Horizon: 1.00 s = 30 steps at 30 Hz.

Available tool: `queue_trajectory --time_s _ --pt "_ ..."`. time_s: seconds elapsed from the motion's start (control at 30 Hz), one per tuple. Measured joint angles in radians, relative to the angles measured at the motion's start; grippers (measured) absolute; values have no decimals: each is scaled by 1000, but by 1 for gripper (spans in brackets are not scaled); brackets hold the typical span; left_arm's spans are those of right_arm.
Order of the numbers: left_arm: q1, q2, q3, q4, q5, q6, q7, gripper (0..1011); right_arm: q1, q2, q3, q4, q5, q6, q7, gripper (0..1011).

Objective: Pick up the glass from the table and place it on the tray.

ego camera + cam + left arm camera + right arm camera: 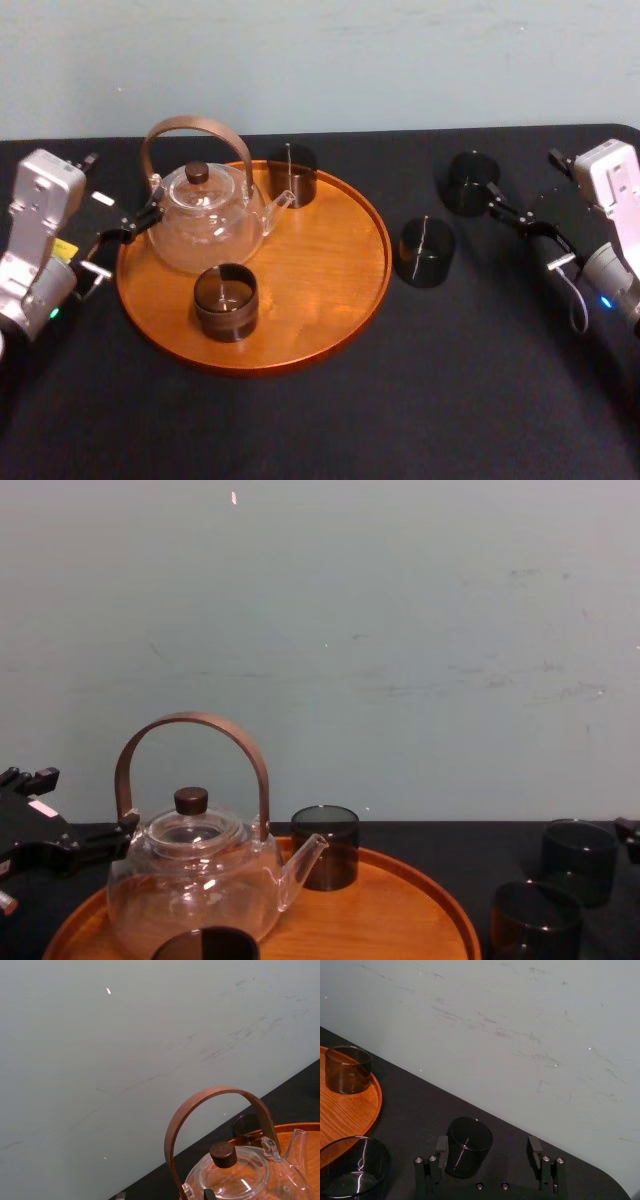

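Observation:
Two dark smoky glasses stand on the black table [480,380], to the right of the round wooden tray [340,300]. The far glass [470,182] [467,1146] sits just ahead of my right gripper [525,178] [488,1152], close to one fingertip [441,1145] and off the gap's middle. This gripper is open and holds nothing. The near glass [426,252] [352,1167] stands closer to the tray. My left gripper [118,190] [75,810] is open at the tray's left side, one finger close to the teapot [205,215].
The tray carries the glass teapot [195,880] with a brown arched handle, one dark glass at the back [292,172] [347,1069] and another at the front [225,300]. A pale wall rises behind the table. Bare tray surface lies on its right half.

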Motion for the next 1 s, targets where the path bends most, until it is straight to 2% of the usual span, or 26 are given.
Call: queue_trajectory --time_s 1.0 --pt "0 0 0 0 0 0 0 1010 0 0 0 0 0 0 0 1002"
